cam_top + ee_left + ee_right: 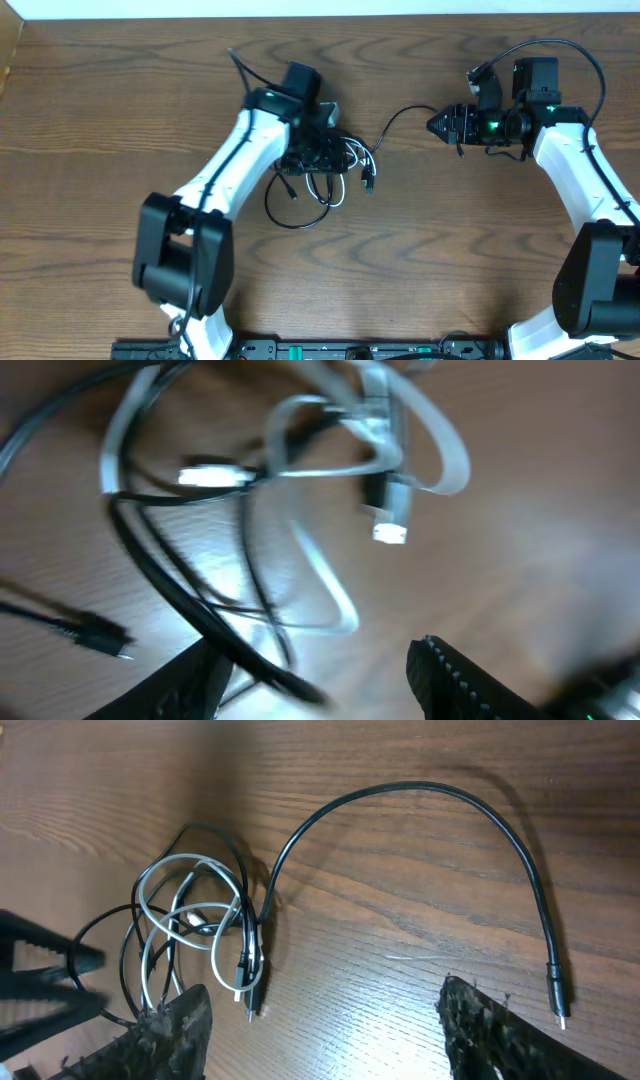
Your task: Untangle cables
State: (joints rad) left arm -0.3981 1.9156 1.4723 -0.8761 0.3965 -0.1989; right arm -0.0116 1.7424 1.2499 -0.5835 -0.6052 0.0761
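The cables [335,165] lie bunched in a loose tangle near the middle of the bench, somewhat toward its far edge and left of centre. The left arm reaches over this knot from the near-left side and covers part of it in the overhead view.

In the blurred left wrist view, the left fingers [190,680] are spread apart, hanging just above the tangle. A black strand runs down across the gap close to the left-hand finger. Whether it touches that finger cannot be told, and nothing is pinched. The white cable [458,455] loops just beyond the fingertips, one of its plug ends [388,528] hanging inside the loop. A small black plug [98,635] lies off to one side on the bare wood.

One long black cable [420,788] leaves the knot and arcs out across the bench toward the right arm. Its plug end [556,992] rests on the wood just beside one of the right fingers [480,1025], outside the gap rather than in it. The right fingers are also spread, with only bare wood between them. They point toward the tangle, which sits well apart from them, beyond the other fingertip.

A black loop [290,224] hangs out of the knot toward the near edge.
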